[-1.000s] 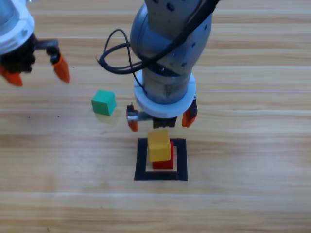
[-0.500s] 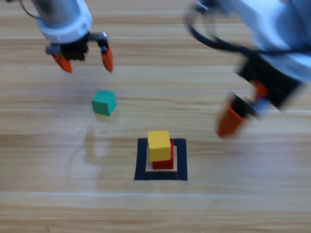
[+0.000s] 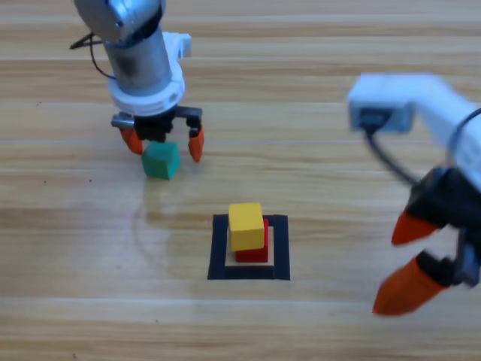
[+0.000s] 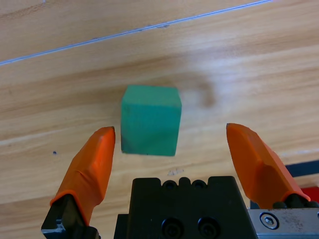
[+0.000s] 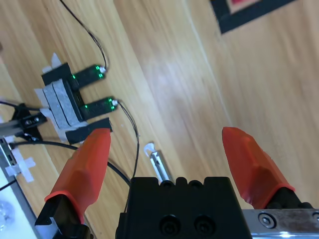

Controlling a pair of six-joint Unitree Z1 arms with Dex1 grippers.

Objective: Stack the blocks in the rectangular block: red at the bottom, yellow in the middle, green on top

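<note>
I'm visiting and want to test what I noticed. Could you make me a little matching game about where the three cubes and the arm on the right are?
Things:
1. green cube
2. yellow cube
3. red cube
4. right gripper

Places:
A. bottom of the stack, inside the black tape rectangle
B. on the table between the open jaws of the left gripper
C. off to the side, open, holding nothing
D. sitting on top of another cube

Pairs: 1-B, 2-D, 3-A, 4-C
</note>
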